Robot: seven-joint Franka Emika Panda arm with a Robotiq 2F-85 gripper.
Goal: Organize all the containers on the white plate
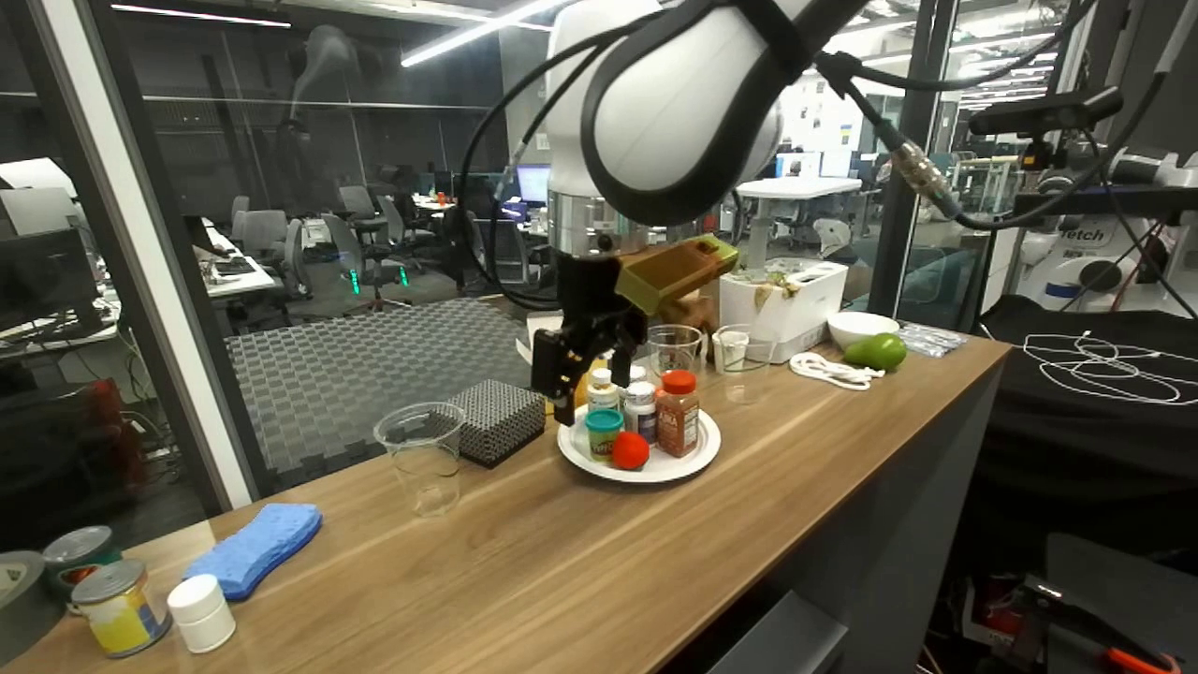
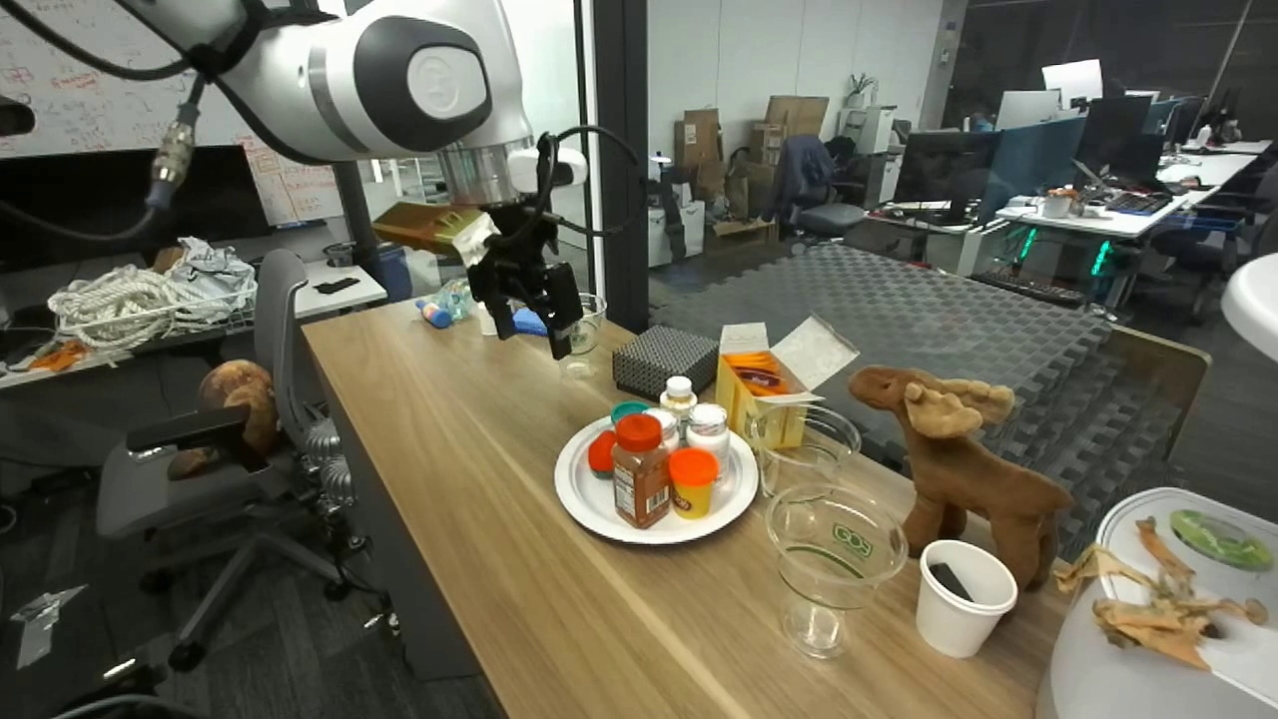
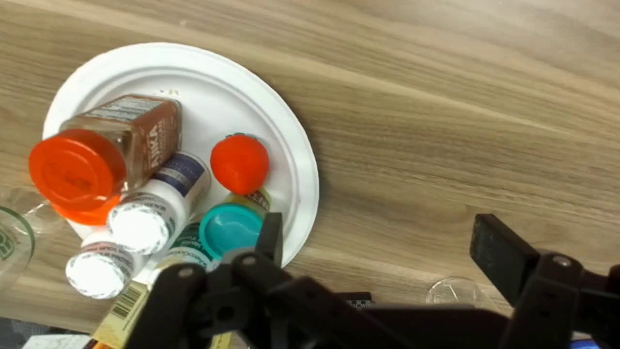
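In an exterior view, a round white plate (image 1: 655, 474) bears a teal-lidded pot (image 1: 604, 438) and a red-capped clear spice bottle (image 1: 678, 423); a white plastic jar (image 1: 202, 615), well apart from the plate, appears outstanding. In an exterior view, 3 white-capped bottles (image 2: 710, 441) and 1 orange-lidded yellow pot (image 2: 692, 489) share the plate; each bottle's long axis is vertical, cap up. Wrist view: black gripper (image 3: 382, 246), jaws wide, nothing held; placing looks mostly done.
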